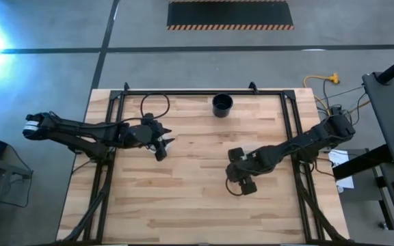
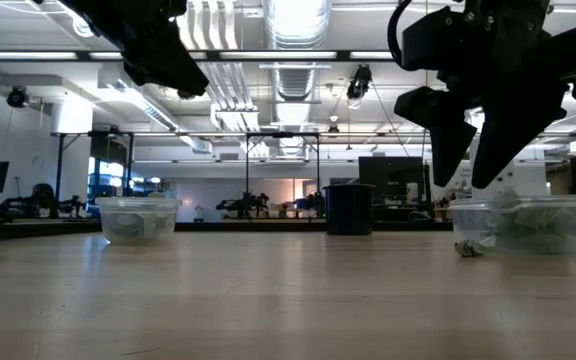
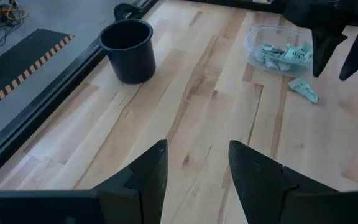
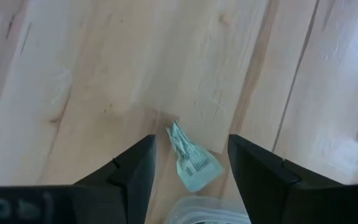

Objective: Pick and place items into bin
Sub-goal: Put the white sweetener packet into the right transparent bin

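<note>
Two clear tubs [image 2: 139,219] — one black cup [image 1: 222,104] — one loose packet [image 4: 192,158].

Pale green packet [image 4: 193,163], black cup [image 3: 128,50]

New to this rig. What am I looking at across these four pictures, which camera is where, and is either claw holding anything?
It is a two-armed robot at a wooden table. One picture looks straight down from above, one sits level with the tabletop, and two ride on the wrists, looking out past each arm's own two fingers.

The left gripper hangs open and empty above bare wood. From its wrist camera you see a dark cup near the table's far edge, and a clear tub of pale green and white packets.

The right gripper is open too, holding nothing, poised above one loose packet that lies on the table just outside that tub's rim.

The tabletop picture shows a second clear tub with packets in it, on the other side of the cup.
</note>
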`<move>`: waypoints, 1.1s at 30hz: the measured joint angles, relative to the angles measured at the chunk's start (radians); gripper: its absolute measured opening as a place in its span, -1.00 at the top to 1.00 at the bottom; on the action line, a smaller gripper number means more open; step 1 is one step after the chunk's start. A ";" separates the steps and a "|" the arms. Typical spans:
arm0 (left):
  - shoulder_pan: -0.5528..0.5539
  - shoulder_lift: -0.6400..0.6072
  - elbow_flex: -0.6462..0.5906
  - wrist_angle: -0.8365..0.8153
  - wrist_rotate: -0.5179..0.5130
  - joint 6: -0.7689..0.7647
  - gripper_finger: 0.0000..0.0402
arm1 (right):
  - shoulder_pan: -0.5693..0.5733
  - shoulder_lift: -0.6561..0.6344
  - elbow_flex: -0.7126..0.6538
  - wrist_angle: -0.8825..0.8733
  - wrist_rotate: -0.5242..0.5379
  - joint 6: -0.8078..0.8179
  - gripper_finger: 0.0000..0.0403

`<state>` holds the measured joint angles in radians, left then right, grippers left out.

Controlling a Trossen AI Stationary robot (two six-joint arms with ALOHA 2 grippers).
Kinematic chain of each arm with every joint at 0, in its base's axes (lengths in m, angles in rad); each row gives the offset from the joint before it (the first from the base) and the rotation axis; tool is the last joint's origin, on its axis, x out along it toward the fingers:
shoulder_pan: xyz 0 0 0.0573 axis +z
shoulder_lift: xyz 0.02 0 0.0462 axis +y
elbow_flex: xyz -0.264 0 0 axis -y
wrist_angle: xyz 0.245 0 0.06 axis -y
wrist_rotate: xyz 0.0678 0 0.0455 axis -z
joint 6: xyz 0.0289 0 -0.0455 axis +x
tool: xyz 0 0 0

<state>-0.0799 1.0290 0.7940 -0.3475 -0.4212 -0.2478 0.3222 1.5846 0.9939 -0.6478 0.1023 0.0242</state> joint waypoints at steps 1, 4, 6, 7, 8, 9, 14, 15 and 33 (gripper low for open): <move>0.000 0.000 0.000 -0.001 0.000 0.000 0.24 | 0.000 0.000 0.000 -0.002 -0.001 -0.004 0.05; 0.000 0.000 0.000 -0.001 0.000 -0.001 0.24 | -0.001 0.001 0.000 -0.004 -0.006 -0.035 0.05; 0.000 0.000 0.000 -0.001 0.000 -0.004 0.24 | -0.002 0.001 0.000 -0.004 -0.007 -0.066 0.05; 0.000 0.000 0.000 -0.001 0.000 -0.006 0.24 | -0.003 0.001 0.000 -0.004 -0.007 -0.080 0.05; 0.000 0.000 0.000 -0.001 0.000 -0.006 0.24 | -0.006 0.002 -0.002 -0.002 -0.007 -0.093 0.06; 0.000 0.000 0.000 -0.001 0.000 -0.007 0.24 | -0.009 0.002 -0.005 -0.001 -0.007 -0.104 0.07; 0.000 0.000 0.000 0.000 0.000 -0.008 0.24 | -0.037 0.003 -0.035 0.026 -0.046 -0.113 0.10; 0.000 0.000 0.000 0.000 0.000 -0.008 0.24 | -0.041 0.003 -0.043 0.037 -0.054 -0.113 0.10; 0.000 0.000 0.000 0.001 -0.007 -0.008 0.24 | -0.041 0.004 -0.125 0.148 -0.078 -0.114 0.07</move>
<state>-0.0799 1.0290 0.7940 -0.3462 -0.4278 -0.2558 0.2810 1.5883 0.8687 -0.4996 0.0245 -0.0895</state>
